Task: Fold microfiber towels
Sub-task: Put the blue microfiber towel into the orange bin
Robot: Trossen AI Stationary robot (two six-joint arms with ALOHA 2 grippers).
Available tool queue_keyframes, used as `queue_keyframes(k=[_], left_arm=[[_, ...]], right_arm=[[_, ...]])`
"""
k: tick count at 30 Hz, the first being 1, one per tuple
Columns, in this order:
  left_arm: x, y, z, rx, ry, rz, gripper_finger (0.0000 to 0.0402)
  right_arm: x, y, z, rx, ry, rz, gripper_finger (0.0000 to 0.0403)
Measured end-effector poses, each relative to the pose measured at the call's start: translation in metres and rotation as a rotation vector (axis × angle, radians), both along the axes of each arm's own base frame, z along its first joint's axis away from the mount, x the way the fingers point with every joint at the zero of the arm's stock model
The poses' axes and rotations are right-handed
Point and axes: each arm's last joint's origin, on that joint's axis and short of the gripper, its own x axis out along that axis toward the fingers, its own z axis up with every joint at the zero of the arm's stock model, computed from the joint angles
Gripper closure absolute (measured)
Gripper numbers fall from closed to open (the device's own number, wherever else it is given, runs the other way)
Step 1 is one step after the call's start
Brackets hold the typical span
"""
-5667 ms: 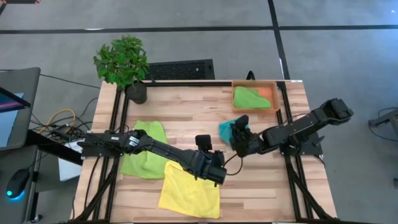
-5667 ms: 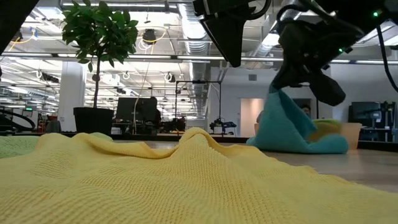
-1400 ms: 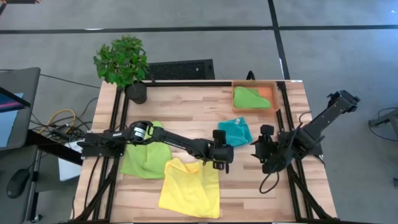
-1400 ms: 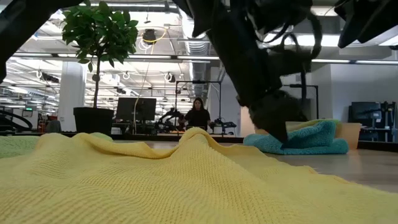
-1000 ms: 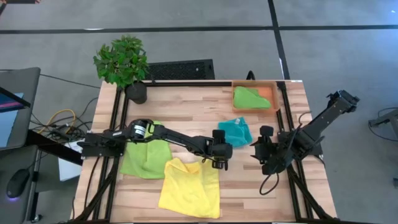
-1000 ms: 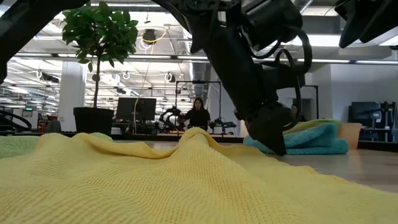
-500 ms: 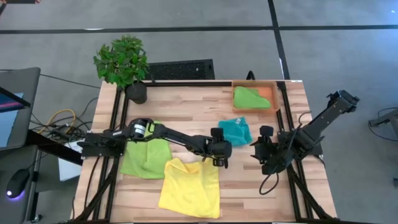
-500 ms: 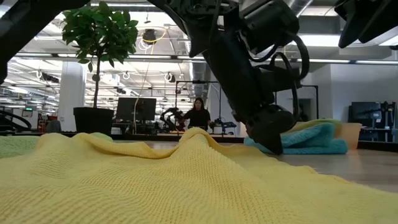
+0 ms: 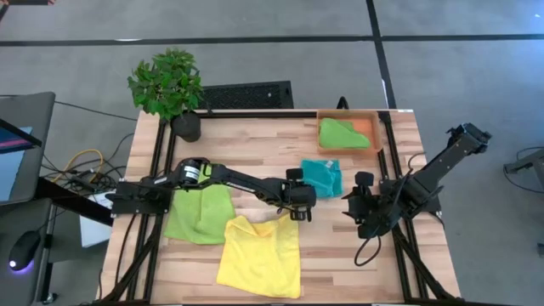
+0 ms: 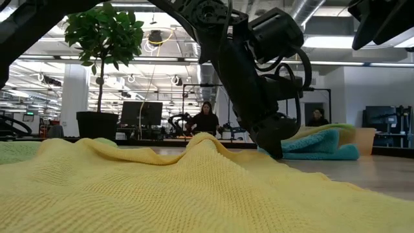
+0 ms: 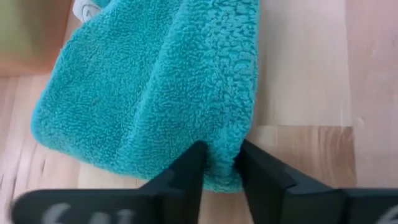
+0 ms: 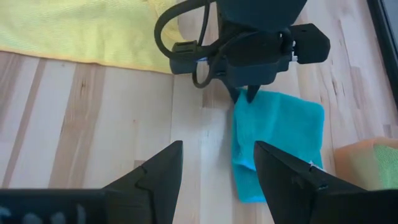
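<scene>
Teal towel [image 11: 155,106] in the spotlight, folded into a compact wad on the wooden tabletop [image 9: 255,144], sitting near the middle and just below the orange tray [image 9: 375,126]. Left gripper [image 11: 219,163] is right at the towel's near edge, and the left wrist view shows it plainly: a fold of teal pile is pinched between the two dark fingers [image 11: 186,171], jaws drawn in close on the cloth. From above, the left arm reaches across the tabletop from the left side, its gripper [image 9: 299,197] meeting the teal towel [image 9: 323,177] at its lower left corner. In the low view the same arm comes down in front of the teal bundle [image 10: 320,145].

Right gripper [image 12: 216,163] hangs back, fingers spread wide with nothing between them, looking across bare wood at the teal towel [image 12: 277,140] and the other arm's gripper. In the high view it sits [image 9: 358,208] to the right of the towel, clearly apart from it.

Yellow towel [image 9: 259,257] lies spread and rumpled at the front edge of the tabletop, filling the foreground of the low view [image 10: 162,188]. One green towel [image 9: 199,212] lies flat on the left under the left arm; the other green towel [image 9: 342,133] rests in the tray. Potted plant [image 9: 168,85] stands at the back left corner. A person [image 10: 205,121] shows in the room behind.
</scene>
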Motion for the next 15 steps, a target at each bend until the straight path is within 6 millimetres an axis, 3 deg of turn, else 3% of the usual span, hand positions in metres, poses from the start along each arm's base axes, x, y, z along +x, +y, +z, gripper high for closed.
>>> queue_keyframes(k=[5, 15], left_arm=[[-0.001, 0.000, -0.002, 0.009, 0.020, -0.024, 0.0389], [0.009, 0.001, 0.017, -0.093, -0.020, -0.036, 0.0399]], right_arm=[[0.000, 0.000, 0.000, 0.009, -0.004, -0.010, 0.0181], [0.000, 0.003, -0.001, 0.073, 0.034, 0.016, 0.0181]])
